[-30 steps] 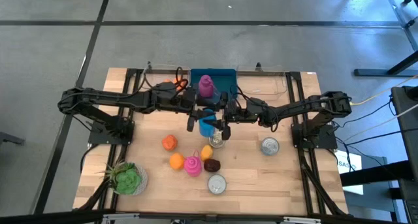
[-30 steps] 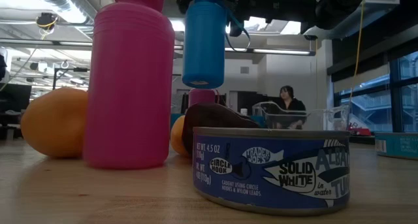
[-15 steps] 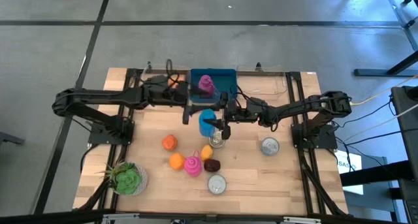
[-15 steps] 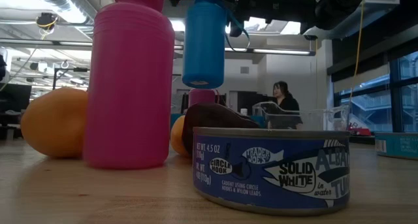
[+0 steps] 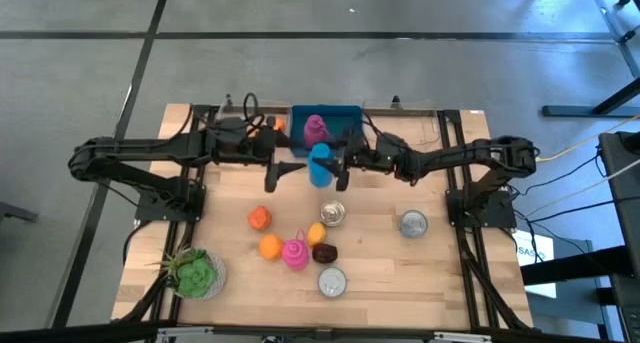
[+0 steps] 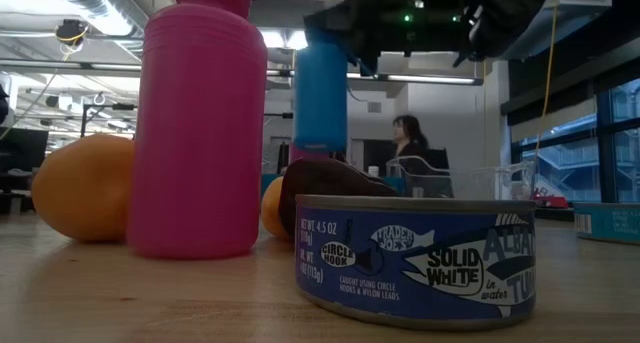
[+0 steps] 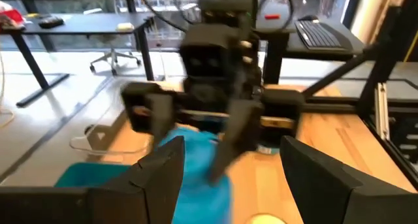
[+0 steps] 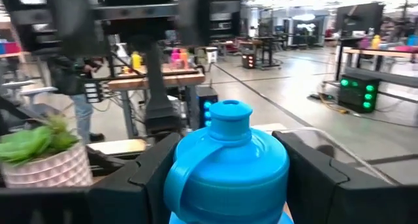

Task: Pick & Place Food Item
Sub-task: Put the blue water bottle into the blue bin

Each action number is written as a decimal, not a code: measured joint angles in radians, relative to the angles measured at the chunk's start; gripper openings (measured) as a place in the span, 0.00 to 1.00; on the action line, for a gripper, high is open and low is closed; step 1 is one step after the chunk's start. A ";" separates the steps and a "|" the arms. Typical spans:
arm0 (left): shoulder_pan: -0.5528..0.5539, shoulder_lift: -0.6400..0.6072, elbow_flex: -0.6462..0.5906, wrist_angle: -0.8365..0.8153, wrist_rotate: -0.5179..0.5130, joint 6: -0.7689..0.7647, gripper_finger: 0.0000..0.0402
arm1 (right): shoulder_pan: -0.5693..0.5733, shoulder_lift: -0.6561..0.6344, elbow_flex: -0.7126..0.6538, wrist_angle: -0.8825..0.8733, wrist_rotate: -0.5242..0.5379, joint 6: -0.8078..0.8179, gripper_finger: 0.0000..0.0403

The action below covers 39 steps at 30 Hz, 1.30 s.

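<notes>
Above the wooden table [image 5: 420, 273] in an open workshop, my right gripper [image 5: 335, 164] pinches the blue bottle [image 5: 319, 164] upright, cap upward.

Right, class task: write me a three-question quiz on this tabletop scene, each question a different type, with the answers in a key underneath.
1. True or false: the blue bottle is standing on the table.
2. Multiple choice: which gripper holds the blue bottle? A) left gripper B) right gripper C) neither
3. Fill in: the potted plant sits at the table's front ____ corner in the high view.

Key
1. False; in the low view it hangs above the tabletop.
2. B; the right wrist view shows it between that arm's own fingers, while the left gripper is open beside it.
3. Left.
</notes>
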 joint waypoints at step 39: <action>-0.094 0.005 -0.328 0.394 0.075 -0.091 0.60 | -0.398 -0.070 0.000 -0.123 0.007 -0.103 0.55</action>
